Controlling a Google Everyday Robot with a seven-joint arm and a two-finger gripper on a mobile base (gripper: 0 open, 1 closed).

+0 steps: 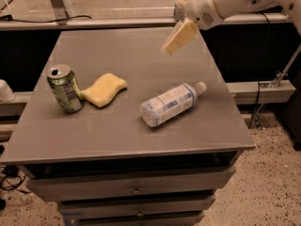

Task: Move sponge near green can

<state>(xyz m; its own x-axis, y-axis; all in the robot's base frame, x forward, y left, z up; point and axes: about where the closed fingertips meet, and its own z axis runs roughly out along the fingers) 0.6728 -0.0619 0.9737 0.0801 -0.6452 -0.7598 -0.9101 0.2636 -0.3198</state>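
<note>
The pale-yellow sponge (104, 89) lies flat on the grey table (117, 135), its left end touching or almost touching the green can (65, 88). The can stands upright at the table's left side, its silver top open. My gripper (178, 37) hangs in the air above the table's far right part, well up and to the right of the sponge. Its pale yellow pads hold nothing.
A clear plastic bottle (170, 103) with a white cap lies on its side right of the sponge. Drawers (136, 189) sit under the tabletop. A metal rail (94, 22) runs behind the table. A white object (4, 91) sits off the left edge.
</note>
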